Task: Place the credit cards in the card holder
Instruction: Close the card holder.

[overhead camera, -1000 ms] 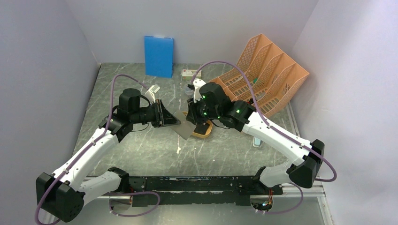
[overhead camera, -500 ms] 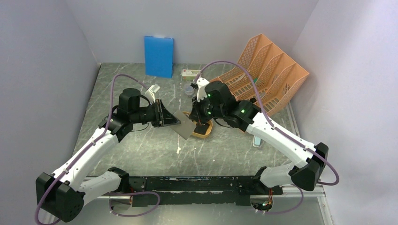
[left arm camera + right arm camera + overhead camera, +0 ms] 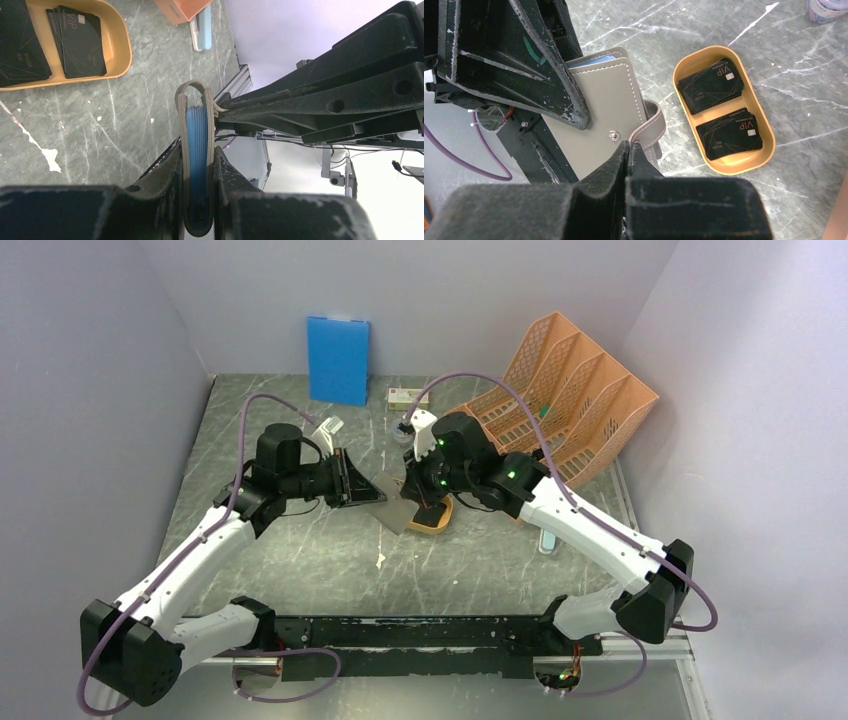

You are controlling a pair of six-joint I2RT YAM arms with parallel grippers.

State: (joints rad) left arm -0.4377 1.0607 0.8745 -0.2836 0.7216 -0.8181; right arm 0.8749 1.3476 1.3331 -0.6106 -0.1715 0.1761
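Two stacks of black credit cards lie in the yellow tray, none yet in the card holder, so the step in hand looks like opening the case rather than loading it. The left gripper clamps the folded grey holder edge-on above the table, blue pockets showing between its covers. The right gripper has its jaws fully closed at the tip of the strap, just beside the snap stud, apparently pinching that tab. In the right wrist view the tray sits at 3 o'clock of the holder, near but apart. Next, I judge, the right arm must peel the strap away so the covers part, then go for a card.
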